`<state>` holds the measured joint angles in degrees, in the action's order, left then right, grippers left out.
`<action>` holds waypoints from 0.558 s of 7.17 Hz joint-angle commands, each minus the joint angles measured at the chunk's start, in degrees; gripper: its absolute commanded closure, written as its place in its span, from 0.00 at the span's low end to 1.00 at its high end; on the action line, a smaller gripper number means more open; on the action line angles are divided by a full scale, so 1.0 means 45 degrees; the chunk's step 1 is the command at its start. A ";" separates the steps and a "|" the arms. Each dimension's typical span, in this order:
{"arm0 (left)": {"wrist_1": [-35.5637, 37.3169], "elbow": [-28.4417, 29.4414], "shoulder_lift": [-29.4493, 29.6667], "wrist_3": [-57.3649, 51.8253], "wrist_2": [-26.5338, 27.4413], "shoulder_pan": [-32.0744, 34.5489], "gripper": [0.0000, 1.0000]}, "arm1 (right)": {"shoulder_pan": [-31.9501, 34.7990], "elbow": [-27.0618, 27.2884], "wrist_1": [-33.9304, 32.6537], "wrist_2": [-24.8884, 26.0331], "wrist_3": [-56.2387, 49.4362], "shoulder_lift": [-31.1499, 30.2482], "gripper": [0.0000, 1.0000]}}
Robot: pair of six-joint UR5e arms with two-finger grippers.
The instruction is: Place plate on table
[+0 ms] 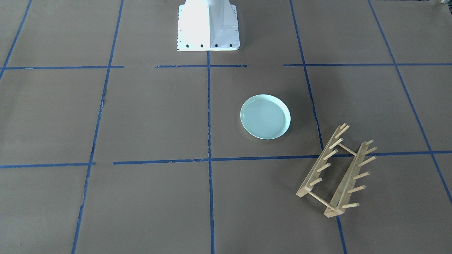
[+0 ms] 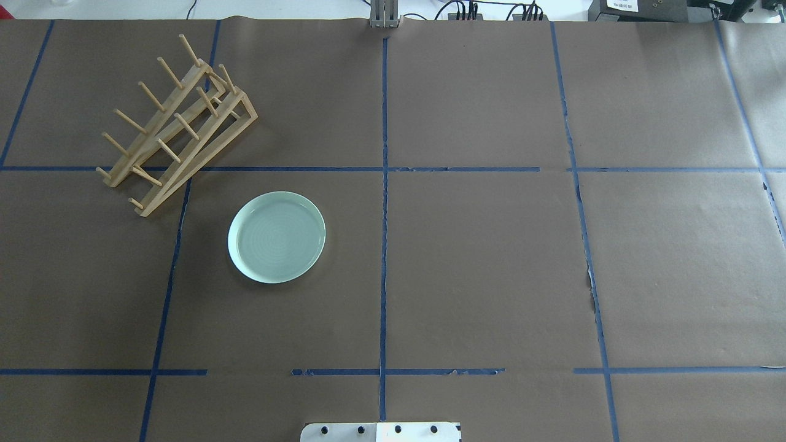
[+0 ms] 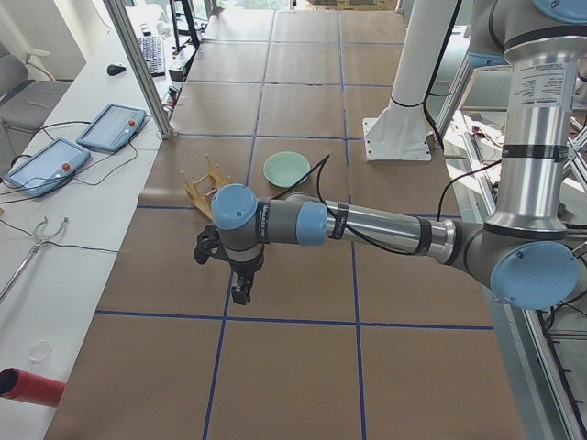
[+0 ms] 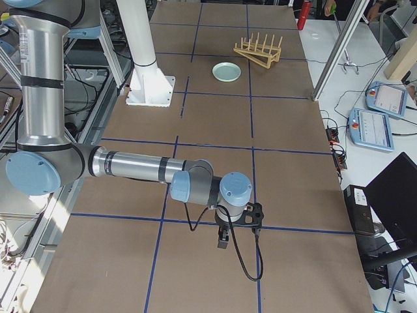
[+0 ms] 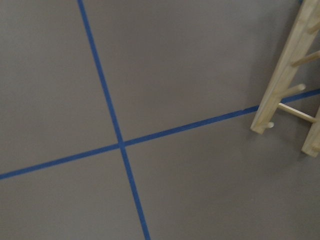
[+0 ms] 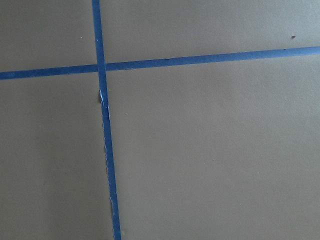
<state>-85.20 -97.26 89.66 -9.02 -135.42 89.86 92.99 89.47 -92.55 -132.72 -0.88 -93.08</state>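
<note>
White metal robot base (image 2: 381, 431) was seen nearest in the overhead view. Beyond it, the round pale mint-green glazed plate (image 2: 276, 236) was found lying flat on the brown paper-covered desk (image 2: 491, 276), near the light wooden peg rack (image 2: 178, 123) but apart from it. Placement was judged done; both arms were best kept clear of the plate. Whether the left hand (image 3: 240, 293) and right hand (image 4: 223, 241) were spread or pressed together could not be told. One white label (image 2: 623, 5) at the far edge was too small to be read.
</note>
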 commanded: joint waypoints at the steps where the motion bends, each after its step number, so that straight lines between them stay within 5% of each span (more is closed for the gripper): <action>1: -0.1276 0.1275 -0.0160 0.0109 -0.0005 0.0168 0.00 | 0.0000 0.0000 0.0000 0.0000 0.0000 0.0000 0.00; 4: -0.1476 0.1436 -0.0160 0.0812 -0.0005 0.0188 0.00 | 0.0000 0.0000 0.0000 0.0000 0.0000 0.0000 0.00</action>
<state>-91.60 -91.04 88.93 -6.19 -135.44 90.66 92.99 89.47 -92.55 -132.71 -0.88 -93.08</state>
